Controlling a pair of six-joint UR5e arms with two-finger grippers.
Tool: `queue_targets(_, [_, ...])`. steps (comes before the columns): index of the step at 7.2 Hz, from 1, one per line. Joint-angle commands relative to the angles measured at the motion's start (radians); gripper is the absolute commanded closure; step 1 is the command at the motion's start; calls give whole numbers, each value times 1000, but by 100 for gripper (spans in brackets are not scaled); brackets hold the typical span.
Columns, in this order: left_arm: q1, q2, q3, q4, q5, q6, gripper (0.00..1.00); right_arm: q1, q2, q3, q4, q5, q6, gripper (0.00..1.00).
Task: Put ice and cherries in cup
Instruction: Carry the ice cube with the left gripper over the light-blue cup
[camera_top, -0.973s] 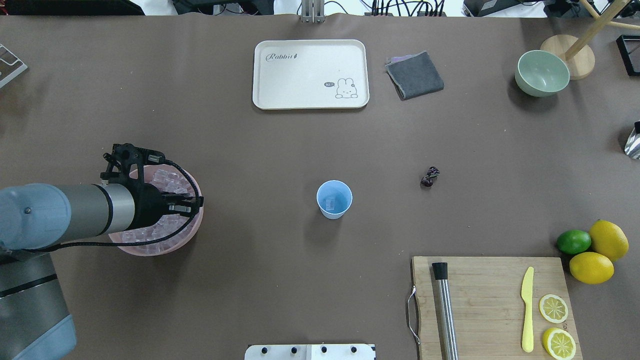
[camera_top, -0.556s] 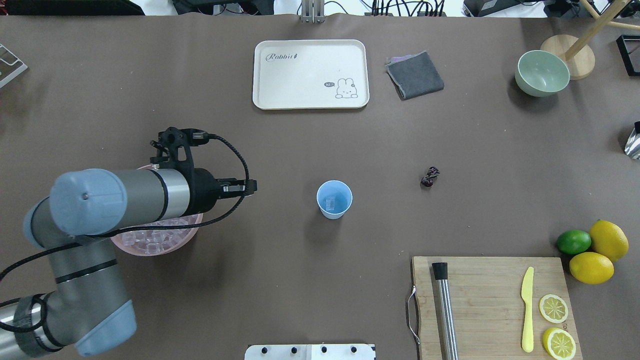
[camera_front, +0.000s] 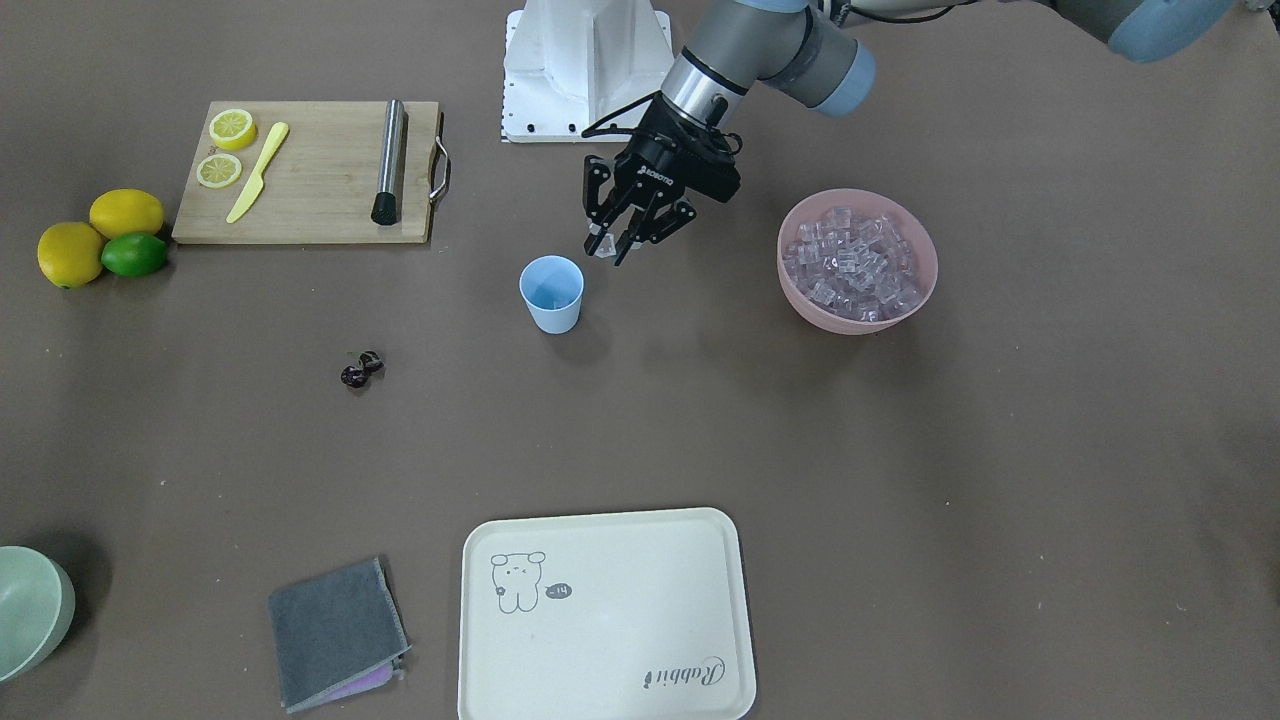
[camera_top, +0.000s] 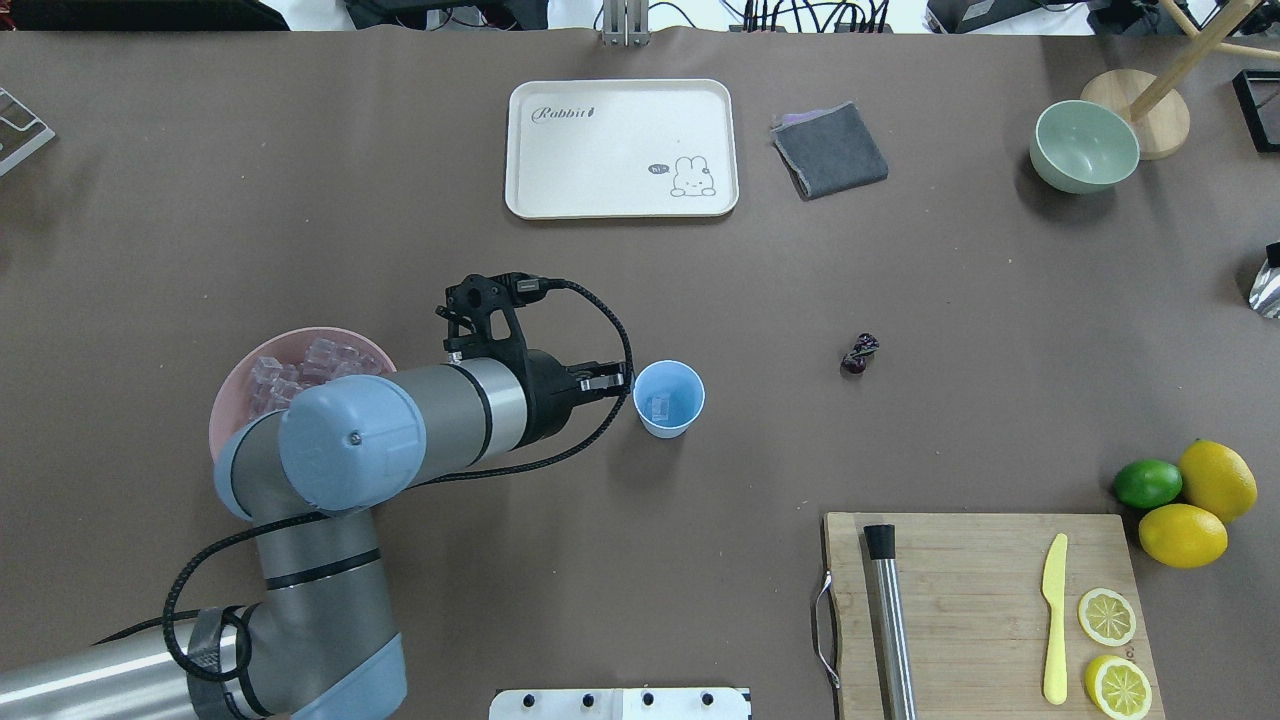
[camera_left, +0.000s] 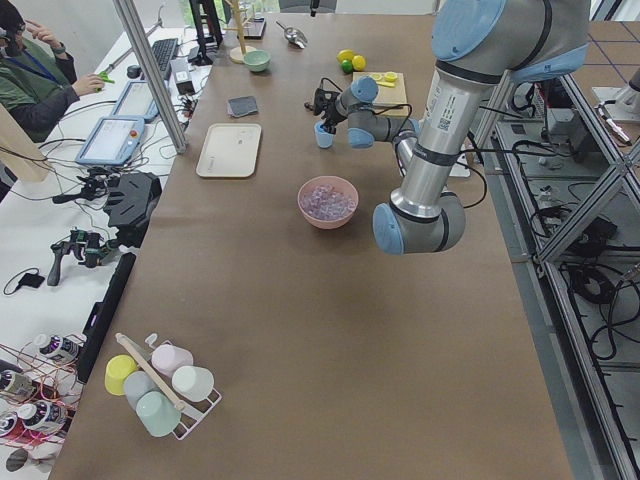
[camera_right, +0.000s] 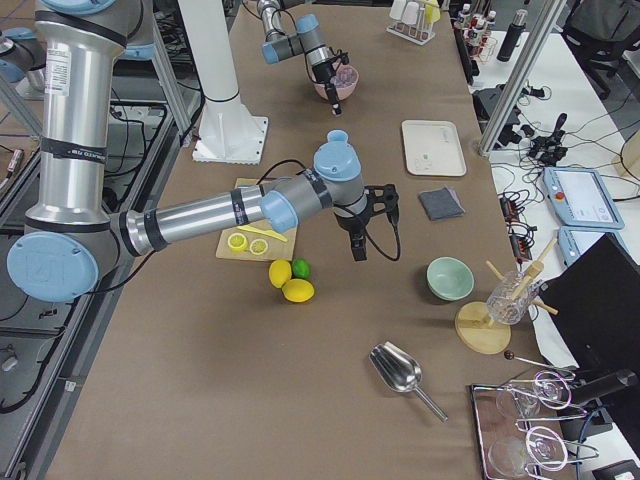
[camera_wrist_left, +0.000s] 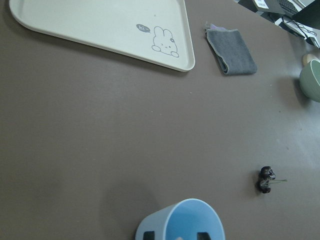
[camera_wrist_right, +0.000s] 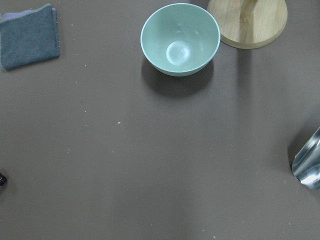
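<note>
The light blue cup (camera_top: 669, 398) stands upright mid-table, also in the front view (camera_front: 551, 293), with one ice cube (camera_top: 660, 405) inside. My left gripper (camera_front: 610, 245) hangs just beside the cup's rim on the pink bowl's side, shut on a clear ice cube (camera_front: 601, 243). Its fingertips (camera_wrist_left: 149, 235) show over the cup (camera_wrist_left: 180, 222) in the left wrist view. The pink bowl (camera_front: 850, 322) holds many ice cubes (camera_front: 855, 262). The dark cherries (camera_top: 860, 353) lie on the table right of the cup. My right gripper (camera_right: 357, 248) shows only in the exterior right view; I cannot tell its state.
A cream tray (camera_top: 620, 150) and a grey cloth (camera_top: 830, 150) lie at the far side. A pale green bowl (camera_top: 1084, 146) stands far right. A cutting board (camera_top: 980, 610) with a metal muddler, a yellow knife and lemon slices is near right, beside whole lemons and a lime (camera_top: 1147, 483).
My left arm has lifted off the pink bowl and swung right across the table, so its gripper now hangs beside the cup. The cup and cherries have not moved.
</note>
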Motion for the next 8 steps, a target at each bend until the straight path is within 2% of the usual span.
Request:
queue_targets(1, [10,-75,73,-1,32,-24,100,-1,0,-1,0,10,1,0])
queue_targets(2, [13,-76,82,-2,70,-28,100,-1,0,-1,0,25,3,0])
queue_targets(4, [32,-84,91,-2,81,-28,100,-1,0,-3,0,28,3,0])
queue_targets(5, [33,-89,90,-5,80,-33,86,-1,0,-4,0,28,3,0])
queue_targets(6, [33,-87,91,-4,80,-30,36,-1,0,-4,0,28,3,0])
queue_targets(7, [33,-87,88,-4,75,-27,5,-1,0,-4,0,28,3,0])
queue_targets(8, [41,-86,88,-4,75,-30,3,-1,0,-4,0,27,3,0])
